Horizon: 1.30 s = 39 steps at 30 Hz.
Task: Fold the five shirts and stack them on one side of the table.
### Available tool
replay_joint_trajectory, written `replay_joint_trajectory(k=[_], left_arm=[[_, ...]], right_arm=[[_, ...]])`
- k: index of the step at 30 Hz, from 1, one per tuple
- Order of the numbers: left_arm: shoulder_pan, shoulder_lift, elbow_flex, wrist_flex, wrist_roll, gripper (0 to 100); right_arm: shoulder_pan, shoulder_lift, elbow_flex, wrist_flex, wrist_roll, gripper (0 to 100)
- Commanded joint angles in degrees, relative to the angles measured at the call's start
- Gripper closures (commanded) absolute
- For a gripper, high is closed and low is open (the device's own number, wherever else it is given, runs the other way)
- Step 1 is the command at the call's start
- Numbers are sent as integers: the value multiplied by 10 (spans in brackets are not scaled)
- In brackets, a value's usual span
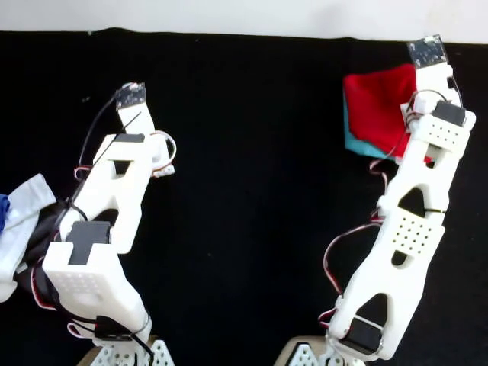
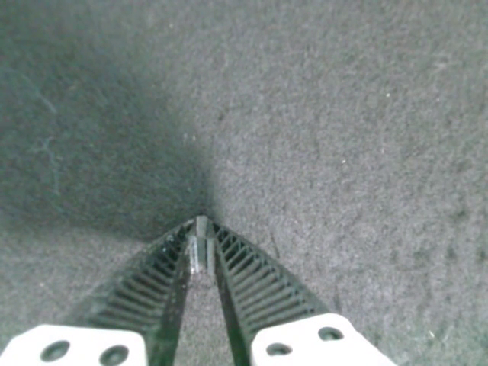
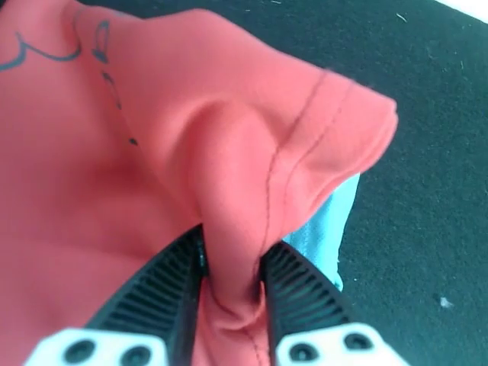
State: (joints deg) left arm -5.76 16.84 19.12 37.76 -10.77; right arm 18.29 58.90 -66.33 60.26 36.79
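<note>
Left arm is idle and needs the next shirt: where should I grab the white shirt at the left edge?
Probably the rounded corner of the white shirt that pokes out beside the left arm, at the left edge of the table; the rest lies bunched behind that arm. The left gripper is shut, so open it first.

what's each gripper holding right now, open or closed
Left gripper: closed, holding nothing.
Right gripper: closed on a pinched fold of the red shirt.
</note>
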Motion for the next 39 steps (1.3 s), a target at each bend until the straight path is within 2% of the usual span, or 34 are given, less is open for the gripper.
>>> replay_joint_trajectory(k=[1,4,10,15,19,20,25,29,35,39], left_arm=[[11,-1,-6,4,-1,990],[11,-1,-6,4,-1,990],[11,-1,-6,4,-1,990],[11,-1,-6,4,-1,990],[11,-1,-6,4,-1,990],[11,-1,-6,4,-1,990],[11,-1,-6,4,-1,990],[11,-1,-6,4,-1,990],[11,-1,-6,4,-1,990],[11,-1,-6,4,-1,990]], right_arm=[[15,-11,-22,4,10,904],[16,-11,-60,50,9,811],[15,-11,-222,133,9,837],[1,-6,-325,142,8,843],[-25,15,-307,144,8,998],[-27,21,-306,155,8,978],[-39,24,-347,306,8,991],[-51,-31,-349,411,7,991],[-51,-140,-348,410,-154,986],[-76,-250,-342,411,-200,978]])
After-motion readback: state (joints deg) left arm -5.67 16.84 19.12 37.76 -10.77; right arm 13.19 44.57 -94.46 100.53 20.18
